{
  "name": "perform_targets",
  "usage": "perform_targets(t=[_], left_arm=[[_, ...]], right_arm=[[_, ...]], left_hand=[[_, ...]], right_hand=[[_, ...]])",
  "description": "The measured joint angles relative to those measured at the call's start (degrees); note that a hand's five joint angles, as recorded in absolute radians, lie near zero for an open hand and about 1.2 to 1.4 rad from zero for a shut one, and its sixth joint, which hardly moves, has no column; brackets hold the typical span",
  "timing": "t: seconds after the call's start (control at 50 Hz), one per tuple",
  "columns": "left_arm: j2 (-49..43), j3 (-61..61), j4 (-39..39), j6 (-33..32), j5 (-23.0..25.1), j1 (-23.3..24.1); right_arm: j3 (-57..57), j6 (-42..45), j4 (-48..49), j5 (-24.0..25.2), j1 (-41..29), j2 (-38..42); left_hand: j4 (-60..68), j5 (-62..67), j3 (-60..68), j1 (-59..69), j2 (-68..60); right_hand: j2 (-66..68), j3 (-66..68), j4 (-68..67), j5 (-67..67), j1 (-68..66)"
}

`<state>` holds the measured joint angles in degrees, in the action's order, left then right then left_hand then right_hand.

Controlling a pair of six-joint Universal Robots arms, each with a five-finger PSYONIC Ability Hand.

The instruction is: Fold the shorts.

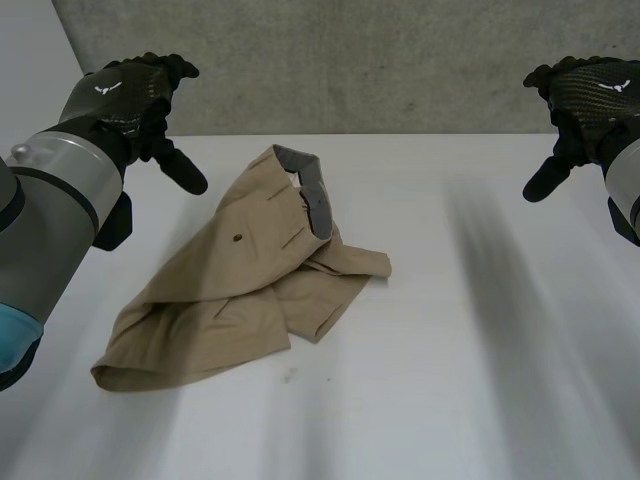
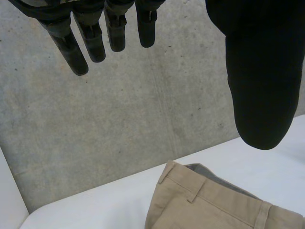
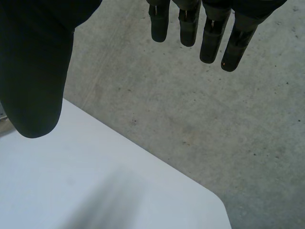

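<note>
White bench point(image 1: 480, 330) w/ tan shorts point(image 1: 240, 290) crumpled left of centre, waistband toward far edge. Left robot hand point(image 1: 130, 95) hovers above far-left of shorts, not touching, fingers straight & spread. Right robot hand point(image 1: 590, 95) well apart at right, fingers relaxed, wide.

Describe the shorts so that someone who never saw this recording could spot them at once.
On the white table, left of centre and nearer the left hand, lies a rumpled tan cloth: the shorts. Their grey-lined waistband points toward the far wall.
</note>
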<state>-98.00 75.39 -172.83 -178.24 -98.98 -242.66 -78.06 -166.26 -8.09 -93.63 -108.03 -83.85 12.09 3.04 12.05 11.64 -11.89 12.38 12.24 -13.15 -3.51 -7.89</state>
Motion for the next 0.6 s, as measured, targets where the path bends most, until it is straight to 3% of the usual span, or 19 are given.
perform_targets(t=[0.26,0.34,0.48,0.6], left_arm=[[-1.9,-0.2,-0.3,-0.4,-0.1,-0.1],[-4.1,-0.3,-0.5,-0.6,-0.1,-0.1],[-11.2,-0.2,-3.3,-2.4,0.1,0.9],[-19.8,-0.7,-8.8,-4.0,0.2,4.4]], right_arm=[[-1.2,4.1,0.0,4.2,-0.1,0.4],[-2.5,9.2,-0.2,7.4,-0.1,1.5],[-3.9,16.2,-0.2,9.7,-0.7,3.3],[-4.8,18.6,0.6,9.8,-1.8,4.7]], left_hand=[[0.0,0.0,0.0,0.0,0.0],[0.0,0.0,0.0,0.0,0.0],[0.0,0.0,0.0,0.1,0.0],[0.1,0.0,0.1,0.2,-0.1]], right_hand=[[0.0,0.0,0.0,0.0,0.0],[0.0,0.0,0.0,0.0,0.0],[0.0,0.0,0.0,0.0,0.0],[0.0,0.0,0.0,0.0,0.0]])
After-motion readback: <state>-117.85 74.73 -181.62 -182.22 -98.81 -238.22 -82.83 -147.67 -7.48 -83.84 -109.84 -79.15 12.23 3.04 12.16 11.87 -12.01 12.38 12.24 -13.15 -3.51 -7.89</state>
